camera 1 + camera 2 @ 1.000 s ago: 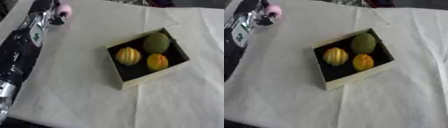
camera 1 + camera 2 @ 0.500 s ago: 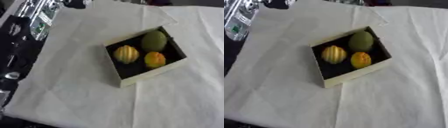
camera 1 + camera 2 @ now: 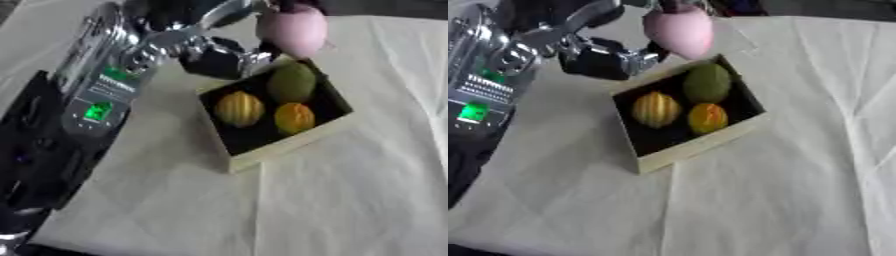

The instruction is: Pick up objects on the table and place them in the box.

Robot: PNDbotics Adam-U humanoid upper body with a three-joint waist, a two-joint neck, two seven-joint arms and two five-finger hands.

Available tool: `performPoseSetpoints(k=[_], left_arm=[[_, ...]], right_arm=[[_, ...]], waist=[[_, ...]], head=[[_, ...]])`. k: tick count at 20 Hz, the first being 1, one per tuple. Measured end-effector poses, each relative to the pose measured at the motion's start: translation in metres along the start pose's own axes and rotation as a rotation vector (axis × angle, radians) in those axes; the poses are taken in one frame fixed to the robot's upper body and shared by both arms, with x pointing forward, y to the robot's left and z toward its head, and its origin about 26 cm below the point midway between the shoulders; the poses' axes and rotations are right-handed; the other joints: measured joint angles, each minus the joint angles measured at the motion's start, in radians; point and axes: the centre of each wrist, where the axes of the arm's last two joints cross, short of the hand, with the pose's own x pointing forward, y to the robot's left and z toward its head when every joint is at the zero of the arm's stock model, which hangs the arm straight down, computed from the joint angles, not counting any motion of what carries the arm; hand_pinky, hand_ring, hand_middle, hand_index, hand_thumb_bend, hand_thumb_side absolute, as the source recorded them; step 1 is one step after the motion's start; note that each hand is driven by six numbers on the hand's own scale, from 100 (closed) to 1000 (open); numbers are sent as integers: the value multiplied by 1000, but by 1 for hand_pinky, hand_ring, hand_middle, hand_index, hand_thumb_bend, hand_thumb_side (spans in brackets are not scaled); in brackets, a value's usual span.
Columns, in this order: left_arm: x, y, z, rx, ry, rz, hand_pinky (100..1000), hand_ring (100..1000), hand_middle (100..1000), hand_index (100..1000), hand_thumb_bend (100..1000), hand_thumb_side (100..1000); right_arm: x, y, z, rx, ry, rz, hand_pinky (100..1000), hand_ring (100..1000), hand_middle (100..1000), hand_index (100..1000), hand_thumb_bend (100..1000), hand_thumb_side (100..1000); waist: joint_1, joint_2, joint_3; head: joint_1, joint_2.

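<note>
My left hand [image 3: 223,55] reaches in from the upper left and holds a pink, egg-shaped object [image 3: 293,31] by its top. The pink object hangs well above the far corner of the box [image 3: 262,155]. The box is cream outside and dark inside. It holds a green fruit [image 3: 291,82], a striped yellow one [image 3: 240,109] and an orange one [image 3: 294,118]. My right hand shows in neither view.
A white cloth [image 3: 798,175] covers the table, with folds on the right. My left arm [image 3: 96,95] crosses the upper left of the view. A dark strip [image 3: 394,7] runs along the far edge.
My left hand has carried the pink object from the far left corner rightwards, to well above the box's far corner. The camera has also shifted, so the box sits a little differently.
</note>
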Motion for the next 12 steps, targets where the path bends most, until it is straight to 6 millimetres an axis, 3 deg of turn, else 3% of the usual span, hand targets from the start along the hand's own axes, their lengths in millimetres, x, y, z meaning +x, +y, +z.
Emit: performPoseSetpoints(k=[12], left_arm=[[-3,-68,0,-187,60,128,662,650,578,585,100,100]], right_arm=[[0,0,0,0,1,-6,910,762,690,770,100,671]], waist=[[0,-3,-4]], head=[[-18,0]])
